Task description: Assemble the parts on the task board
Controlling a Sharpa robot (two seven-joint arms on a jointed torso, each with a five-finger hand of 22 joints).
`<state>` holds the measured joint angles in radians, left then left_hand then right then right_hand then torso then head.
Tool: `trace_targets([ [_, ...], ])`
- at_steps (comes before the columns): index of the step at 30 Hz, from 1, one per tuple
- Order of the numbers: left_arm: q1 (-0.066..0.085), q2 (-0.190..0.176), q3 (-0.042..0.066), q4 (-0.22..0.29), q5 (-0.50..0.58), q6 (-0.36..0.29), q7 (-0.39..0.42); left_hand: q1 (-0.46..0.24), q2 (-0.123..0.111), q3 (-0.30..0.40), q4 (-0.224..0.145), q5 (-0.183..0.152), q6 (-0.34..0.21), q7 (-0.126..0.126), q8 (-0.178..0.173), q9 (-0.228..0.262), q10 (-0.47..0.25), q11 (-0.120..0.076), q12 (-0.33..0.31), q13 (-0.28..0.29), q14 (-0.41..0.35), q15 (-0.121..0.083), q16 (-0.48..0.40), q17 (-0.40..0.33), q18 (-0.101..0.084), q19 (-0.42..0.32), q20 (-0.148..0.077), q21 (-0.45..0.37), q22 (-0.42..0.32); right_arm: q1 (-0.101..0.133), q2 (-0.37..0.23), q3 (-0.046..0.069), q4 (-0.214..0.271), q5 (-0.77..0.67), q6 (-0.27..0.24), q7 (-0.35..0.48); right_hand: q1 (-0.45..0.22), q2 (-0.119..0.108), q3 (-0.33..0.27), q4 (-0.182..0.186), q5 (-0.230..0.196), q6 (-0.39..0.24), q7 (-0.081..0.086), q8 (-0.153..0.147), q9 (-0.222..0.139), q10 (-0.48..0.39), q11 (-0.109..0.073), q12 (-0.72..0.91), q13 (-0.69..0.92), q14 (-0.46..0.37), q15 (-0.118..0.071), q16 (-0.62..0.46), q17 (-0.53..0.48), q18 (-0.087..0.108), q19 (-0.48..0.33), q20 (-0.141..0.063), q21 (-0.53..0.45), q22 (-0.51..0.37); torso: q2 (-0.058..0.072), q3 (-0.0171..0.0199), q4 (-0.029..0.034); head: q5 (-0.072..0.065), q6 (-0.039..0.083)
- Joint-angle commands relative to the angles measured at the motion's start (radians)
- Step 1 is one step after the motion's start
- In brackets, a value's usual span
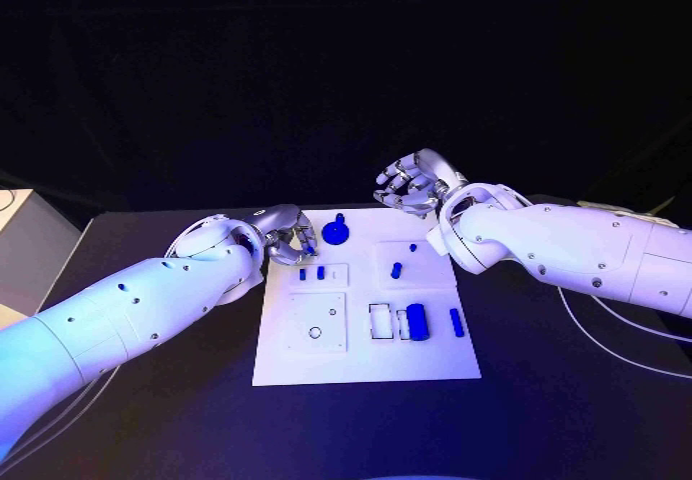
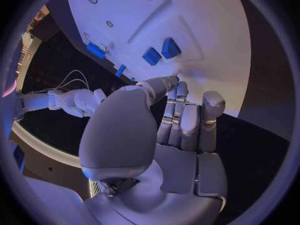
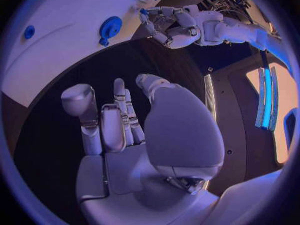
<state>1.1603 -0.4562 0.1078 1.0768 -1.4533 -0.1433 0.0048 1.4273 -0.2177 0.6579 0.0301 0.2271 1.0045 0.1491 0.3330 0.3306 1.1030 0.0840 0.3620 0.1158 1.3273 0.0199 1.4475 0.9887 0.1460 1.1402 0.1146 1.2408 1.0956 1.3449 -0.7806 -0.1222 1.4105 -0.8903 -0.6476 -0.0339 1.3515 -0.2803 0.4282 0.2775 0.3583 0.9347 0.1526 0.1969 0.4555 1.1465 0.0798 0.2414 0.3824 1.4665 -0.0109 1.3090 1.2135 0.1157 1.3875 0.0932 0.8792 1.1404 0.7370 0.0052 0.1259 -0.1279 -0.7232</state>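
Hovering at the board's near-left corner region, the left hand (image 1: pixel 283 236) has its fingers curled loosely inward and a small blue piece between them; in the left wrist view the fingers (image 2: pixel 187 120) lie folded toward the palm, apart from the board surface. Just beyond those fingertips sit two small blue blocks (image 1: pixel 312 272) in a shallow square recess, the closest other parts to this hand. A round blue knob-like part (image 1: pixel 336 234) with a short stem lies a little to the side, between the two hands. The right hand (image 1: pixel 414 184) hangs off the far edge of the task board (image 1: pixel 366 365), fingers half-bent and holding nothing; the right wrist view shows its fingers (image 3: pixel 119 120) over bare black bench (image 1: pixel 577 400), with the round blue part ahead of it. Farther from both hands, toward the board's nearer half, lie a longer blue bar (image 1: pixel 417 321), a thin blue strip (image 1: pixel 456 321) and a small blue peg (image 1: pixel 397 268).

All these pieces look like rigid moulded plastic, light and probably smooth, so they are likely to skid or tip if nudged sideways. A pinch across the flat opposite faces of each block seems safest; the round part would best be taken by its rim or stem.
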Motion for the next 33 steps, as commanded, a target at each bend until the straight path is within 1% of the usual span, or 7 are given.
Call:
trace_targets([
  [1,0.001,0.005,0.001,-0.002,-0.007,0.0,-0.003,-0.012,0.001,-0.001,-0.006,0.002,0.007,-0.001,0.003,0.002,0.006,0.001,-0.005,-0.001,0.0,-0.002,-0.004,-0.001,-0.016,0.001,0.002,-0.003,-0.001,0.0,0.001,0.0,0.003,-0.01,0.005,0.003,-0.008,-0.002,-0.005,0.002,0.005,-0.002,0.007,-0.003,0.001,-0.002,0.001,-0.004,-0.001,0.01,0.007,0.003,0.001,0.004,0.008,0.0,0.002,0.001,0.001,0.0007,-0.0003,0.002,0.001],
  [7,0.001,0.016,0.001,-0.014,-0.011,0.012,-0.009,-0.012,0.002,-0.001,-0.006,0.002,0.007,-0.001,0.003,0.002,0.006,0.001,-0.006,-0.001,0.0,-0.002,-0.004,0.0,-0.016,0.001,0.002,-0.003,0.0,0.0,0.001,0.0,0.004,-0.01,0.006,0.002,-0.008,-0.002,-0.005,0.002,0.005,-0.002,0.007,-0.003,0.001,-0.002,0.001,-0.004,-0.001,0.01,0.007,0.003,0.001,0.004,0.008,0.0,0.002,0.001,0.003,-0.0003,-0.0016,0.001,0.0],
  [10,0.001,0.023,0.001,-0.02,-0.013,0.017,-0.01,-0.012,0.002,-0.001,-0.006,0.002,0.007,-0.001,0.002,0.002,0.007,0.001,-0.007,-0.001,-0.001,-0.002,-0.004,-0.001,-0.016,0.001,0.002,-0.003,-0.001,0.0,0.002,0.0,0.005,-0.01,0.007,0.002,-0.008,-0.002,-0.005,0.002,0.005,-0.002,0.007,-0.003,0.001,-0.002,0.001,-0.004,-0.001,0.01,0.007,0.003,0.001,0.004,0.008,0.0,0.002,0.001,0.002,0.0004,-0.0015,0.001,0.0],
  [18,0.001,0.034,0.0,-0.032,-0.017,0.03,-0.015,-0.012,0.002,-0.001,-0.006,0.001,0.007,-0.001,0.002,0.002,0.007,0.001,-0.009,-0.001,0.0,-0.002,-0.004,0.001,-0.016,0.0,0.002,-0.004,-0.001,0.0,0.001,0.0,0.008,-0.01,0.007,0.002,-0.007,-0.002,-0.005,0.002,0.005,-0.002,0.007,-0.003,0.001,-0.003,0.001,-0.006,-0.003,0.011,0.008,0.003,0.001,0.003,0.009,0.0,0.003,0.002,0.001,0.0,-0.0007,-0.002,-0.005],
  [23,0.001,0.037,-0.001,-0.037,-0.02,0.047,-0.022,-0.012,0.003,0.0,-0.007,0.001,0.007,-0.001,0.001,0.002,0.007,0.001,-0.01,-0.001,0.001,-0.002,-0.004,0.003,-0.017,0.002,0.002,-0.002,0.001,0.0,0.0,0.0,0.009,-0.01,0.007,0.002,-0.007,-0.002,-0.005,0.002,0.005,-0.002,0.007,-0.003,0.001,-0.003,0.001,-0.006,-0.003,0.011,0.008,0.003,0.001,0.003,0.009,0.0,0.003,0.002,0.001,0.0,-0.0003,-0.003,-0.007],
  [26,0.001,0.037,-0.001,-0.037,-0.021,0.056,-0.026,-0.011,0.004,0.0,-0.007,0.001,0.006,-0.001,0.001,0.002,0.008,0.001,-0.011,-0.001,0.0,-0.002,-0.004,0.001,-0.017,0.003,0.002,-0.002,0.002,0.0,0.0,0.0,0.009,-0.01,0.007,0.001,-0.007,-0.002,-0.005,0.002,0.005,-0.002,0.007,-0.003,0.001,-0.003,0.001,-0.006,-0.003,0.011,0.008,0.003,0.001,0.003,0.009,0.0,0.003,0.002,0.0,0.0,0.0002,-0.004,-0.011],
  [33,0.001,0.035,-0.002,-0.029,-0.026,0.076,-0.032,-0.01,0.005,0.001,-0.009,0.001,0.007,-0.002,0.0,0.003,0.009,0.001,-0.013,-0.001,0.0,-0.002,-0.004,0.0,-0.017,0.003,0.002,-0.001,0.002,0.0,0.0,0.0,0.009,-0.01,0.007,0.001,-0.007,-0.002,-0.005,0.002,0.005,-0.002,0.007,-0.003,0.001,-0.003,0.001,-0.006,-0.003,0.011,0.008,0.003,0.001,0.003,0.009,0.0,0.003,0.002,-0.001,-0.0006,0.0001,-0.004,-0.013],
])
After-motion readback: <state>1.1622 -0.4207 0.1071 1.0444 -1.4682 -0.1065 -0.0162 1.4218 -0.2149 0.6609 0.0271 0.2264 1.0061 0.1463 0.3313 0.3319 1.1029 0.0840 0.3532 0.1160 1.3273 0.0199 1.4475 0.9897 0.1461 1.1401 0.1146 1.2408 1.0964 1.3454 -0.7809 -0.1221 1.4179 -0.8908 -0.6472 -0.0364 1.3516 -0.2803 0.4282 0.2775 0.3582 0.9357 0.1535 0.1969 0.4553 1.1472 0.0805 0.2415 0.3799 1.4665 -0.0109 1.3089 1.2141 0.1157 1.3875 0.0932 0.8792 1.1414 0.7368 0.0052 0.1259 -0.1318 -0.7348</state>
